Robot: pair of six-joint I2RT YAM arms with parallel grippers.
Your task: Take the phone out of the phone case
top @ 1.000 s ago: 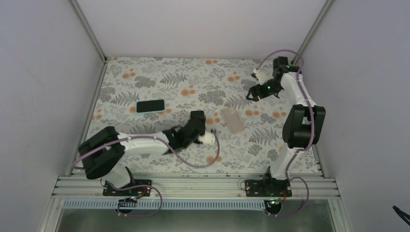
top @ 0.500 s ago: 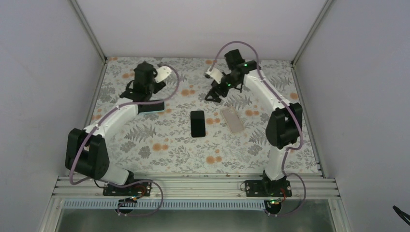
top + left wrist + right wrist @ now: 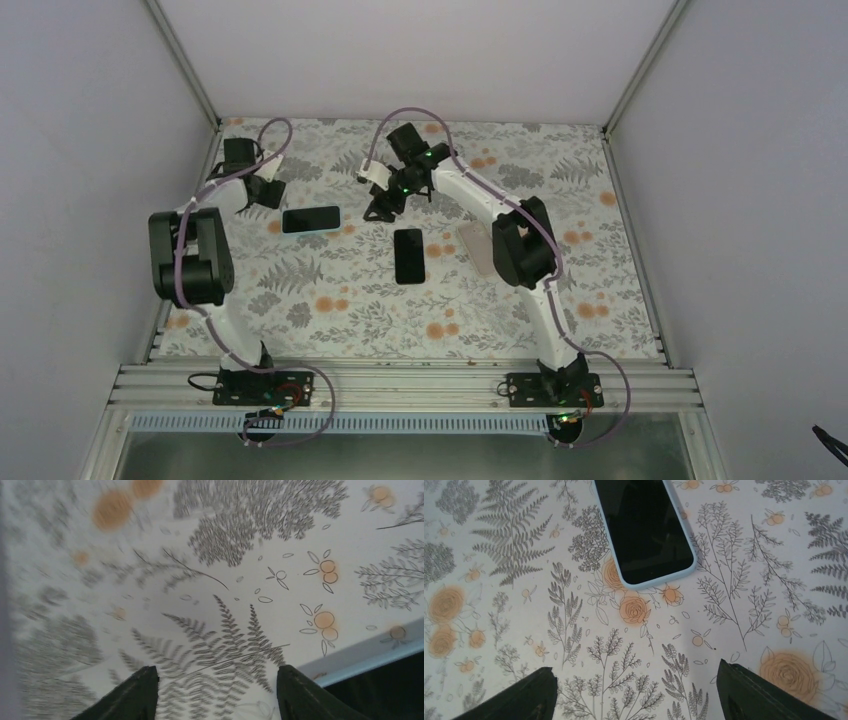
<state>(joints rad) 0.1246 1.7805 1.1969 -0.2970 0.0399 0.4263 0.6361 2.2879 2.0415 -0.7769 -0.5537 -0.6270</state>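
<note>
The right gripper (image 3: 635,669) is wide open: its two dark fingers (image 3: 531,695) stand far apart at the bottom of the wrist view, with only the floral cloth (image 3: 499,605) between them. It holds nothing. Just ahead of that gap, clear of both fingertips, lies the phone (image 3: 641,525), its dark screen facing up, seated in its pale blue phone case (image 3: 658,583). The rounded end of the case points back toward the hand, and nothing touches it. Seen from above, a bare black phone (image 3: 409,256) lies flat near this gripper on the side toward the arm bases. A pale see-through case (image 3: 481,247) lies just past it, beside the right arm.

The left gripper (image 3: 217,672) also has its jaws parted, with bare patterned cloth between them and nothing in its grasp. Off to one side of its fingers, in the corner of its wrist view, a pale edge shows with a dark surface behind it. This appears to be an end of the same cased phone. From above, this hand sits just beside the short end of the phone farthest from the right gripper. The cased phone lies between the two grippers, and neither holds it.
</note>
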